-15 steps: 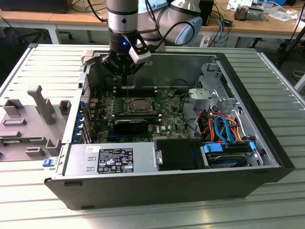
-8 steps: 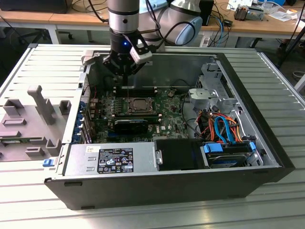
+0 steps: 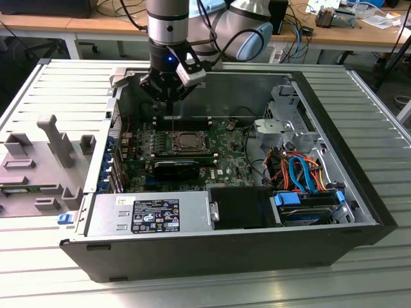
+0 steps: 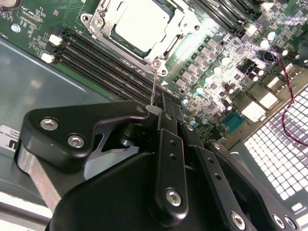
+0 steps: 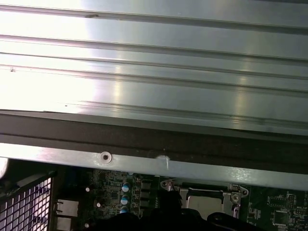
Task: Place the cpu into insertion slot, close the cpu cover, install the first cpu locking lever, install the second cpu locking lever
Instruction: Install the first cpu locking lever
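The cpu [image 4: 139, 24] sits in the insertion slot [image 4: 98, 21] with the cpu cover [image 4: 179, 23] closed over it, just ahead of the jaws. The gripper [image 4: 166, 113] appears clenched, empty, beside a thin locking lever [image 4: 153, 89]. Judged step: lever installation; hooking it requires precise downward pressure.

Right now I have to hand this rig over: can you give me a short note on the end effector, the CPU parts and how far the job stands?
End effector: fingers together on a thin wire lever, beside the socket.
CPU: seated in the insertion slot, silver top up.
CPU cover: closed, framing the chip.
Done: placing, cover.
Left: whether either lever is latched is unclear from here; check both.
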`<action>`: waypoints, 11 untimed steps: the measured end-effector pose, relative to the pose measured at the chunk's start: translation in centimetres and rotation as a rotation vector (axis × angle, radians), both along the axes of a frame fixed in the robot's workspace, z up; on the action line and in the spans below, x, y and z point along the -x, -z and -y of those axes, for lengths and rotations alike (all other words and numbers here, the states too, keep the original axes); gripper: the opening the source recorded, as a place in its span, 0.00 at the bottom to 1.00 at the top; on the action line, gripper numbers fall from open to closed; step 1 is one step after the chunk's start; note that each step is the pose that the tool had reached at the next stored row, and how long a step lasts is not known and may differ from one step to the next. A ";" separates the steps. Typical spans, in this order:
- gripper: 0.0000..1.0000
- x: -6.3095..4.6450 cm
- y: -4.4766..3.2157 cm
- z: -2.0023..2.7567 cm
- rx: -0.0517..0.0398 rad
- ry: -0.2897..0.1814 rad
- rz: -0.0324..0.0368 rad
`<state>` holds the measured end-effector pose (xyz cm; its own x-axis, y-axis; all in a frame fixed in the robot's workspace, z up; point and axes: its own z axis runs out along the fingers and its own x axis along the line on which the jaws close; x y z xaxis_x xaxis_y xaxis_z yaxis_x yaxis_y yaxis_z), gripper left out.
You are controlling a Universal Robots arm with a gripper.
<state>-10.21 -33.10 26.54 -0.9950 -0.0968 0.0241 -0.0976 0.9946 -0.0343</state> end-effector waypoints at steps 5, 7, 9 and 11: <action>0.11 -0.3 0.04 0.00 0.0000 0.000 -0.0008; 0.11 -0.5 0.05 0.00 0.0001 0.000 -0.0012; 0.11 -0.6 0.06 0.00 0.0002 0.000 -0.0014; 0.11 -0.7 0.06 0.00 0.0001 0.000 -0.0014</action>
